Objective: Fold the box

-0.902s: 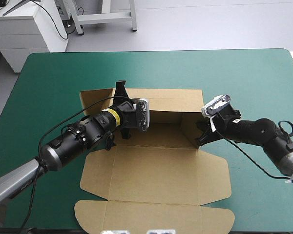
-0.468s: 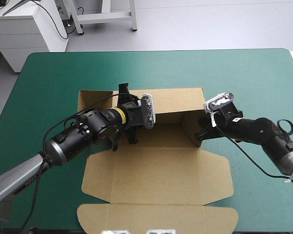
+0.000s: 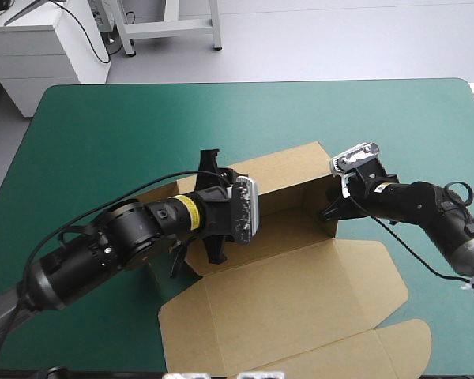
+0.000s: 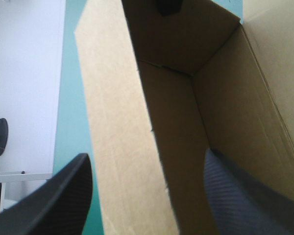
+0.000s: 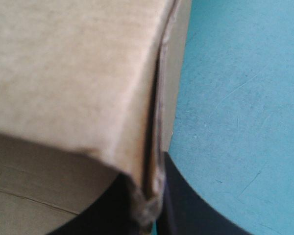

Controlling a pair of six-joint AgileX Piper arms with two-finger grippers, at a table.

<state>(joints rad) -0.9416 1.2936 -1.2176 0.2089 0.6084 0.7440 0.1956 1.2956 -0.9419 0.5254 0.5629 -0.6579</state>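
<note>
Teal-green table cover, bare around the brown box, which sits skewed at mid-table as an open tray. The box's long far wall is upright and its right end wall is up too. The lid lies flat, spreading from the box floor toward the table's near edge, with side flaps out. The left gripper is at the left part of the far wall, spread wide and hovering above it: the outer finger is on the table side of the wall and the inner finger is above the box. The wall edge runs below them, and neither finger touches it. Seen from that wrist, the wall runs ahead to the inside corner with the end wall. The right gripper is at the box's far-right corner, pinched nearly closed on the top edge of the end wall. A doubled board edge shows between the black fingers, one finger inside the box and one outside over the cover. In the high view this gripper sits right on that corner, its arm reaching in from beyond the box's right side.
</note>
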